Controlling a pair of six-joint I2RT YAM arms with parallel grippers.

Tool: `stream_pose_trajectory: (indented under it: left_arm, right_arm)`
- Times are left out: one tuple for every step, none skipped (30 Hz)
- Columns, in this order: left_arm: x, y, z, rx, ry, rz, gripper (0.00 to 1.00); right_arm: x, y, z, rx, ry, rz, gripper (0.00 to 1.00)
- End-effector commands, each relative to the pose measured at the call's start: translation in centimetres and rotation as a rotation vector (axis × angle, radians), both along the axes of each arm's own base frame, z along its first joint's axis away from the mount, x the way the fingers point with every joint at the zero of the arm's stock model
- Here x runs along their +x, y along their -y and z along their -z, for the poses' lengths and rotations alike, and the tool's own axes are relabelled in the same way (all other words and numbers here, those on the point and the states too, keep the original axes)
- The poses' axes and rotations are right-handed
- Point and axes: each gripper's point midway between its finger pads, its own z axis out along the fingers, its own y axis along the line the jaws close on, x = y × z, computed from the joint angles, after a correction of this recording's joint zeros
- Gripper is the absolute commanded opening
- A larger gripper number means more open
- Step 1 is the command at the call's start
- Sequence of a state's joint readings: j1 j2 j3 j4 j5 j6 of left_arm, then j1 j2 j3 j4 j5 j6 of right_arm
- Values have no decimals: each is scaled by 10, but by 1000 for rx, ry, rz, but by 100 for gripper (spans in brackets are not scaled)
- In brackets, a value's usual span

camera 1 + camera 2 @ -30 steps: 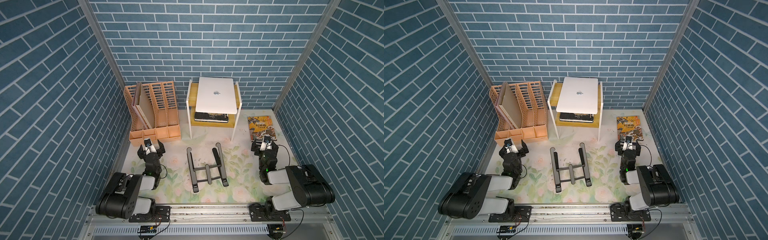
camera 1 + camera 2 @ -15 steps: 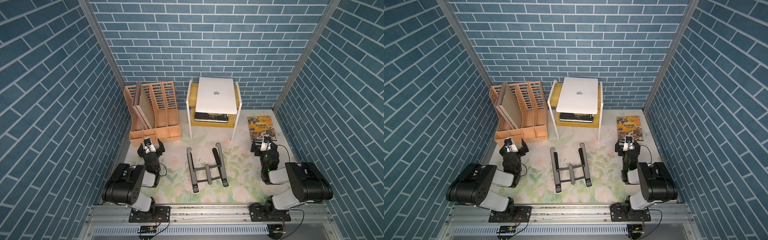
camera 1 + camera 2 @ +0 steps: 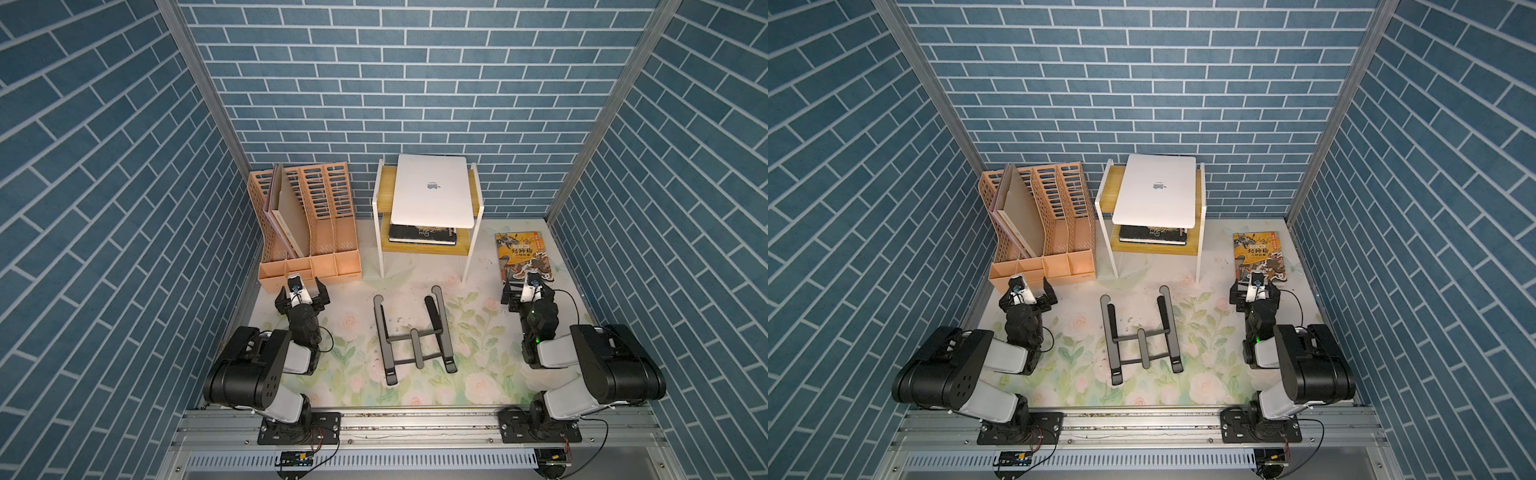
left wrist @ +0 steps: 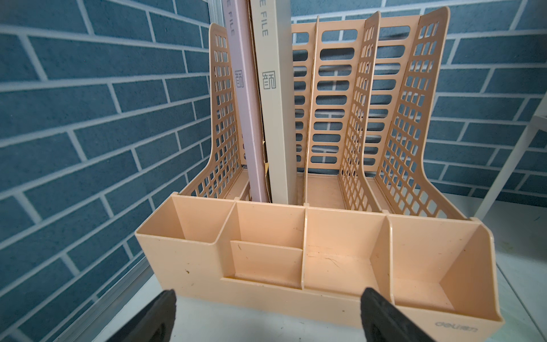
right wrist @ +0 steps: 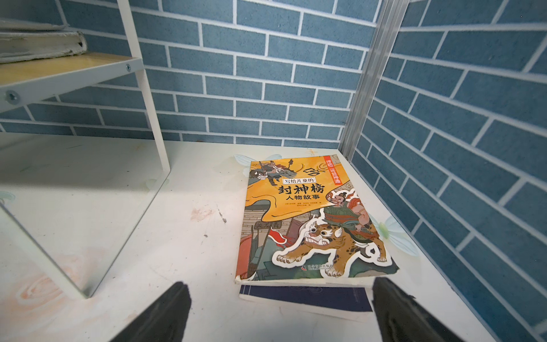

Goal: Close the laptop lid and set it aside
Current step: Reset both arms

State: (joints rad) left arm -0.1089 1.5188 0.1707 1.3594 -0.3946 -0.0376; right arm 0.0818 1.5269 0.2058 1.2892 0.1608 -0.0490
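Resting flat on the top shelf of the white-framed shelf unit [image 3: 467, 249] at the back of the cell, the laptop [image 3: 432, 191] shows only its plain outer face, so the laptop lid [image 3: 1158, 189] looks fully shut, though from above I cannot be sure the front edge is seated. A dark book [image 3: 422, 235] lies on the shelf beneath it, and the black folding stand [image 3: 411, 332] sits bare on the floral mat, well apart from the laptop. Over the last second the laptop has not shifted; what changed is the 2 arms, whose links shifted a little and are now still, while the grippers stayed nearly in place. That reads as the arms at rest, and the task appears finished. The left gripper [image 3: 302, 293] hovers just in front of the peach file organizer [image 4: 325, 260] with its fingers [image 4: 381, 314] spread wide and holding nothing. The right gripper [image 3: 528, 291] sits at the near edge of the orange picture book [image 5: 307, 222], jaws likewise wide apart and empty.
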Motion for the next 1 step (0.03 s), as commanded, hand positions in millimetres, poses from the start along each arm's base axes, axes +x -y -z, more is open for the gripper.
stream_pose_trajectory:
  left_arm:
    - [1,-1,-3,-3,11,2,100]
  right_arm:
    - [0,0,-5,26,25,-3,100]
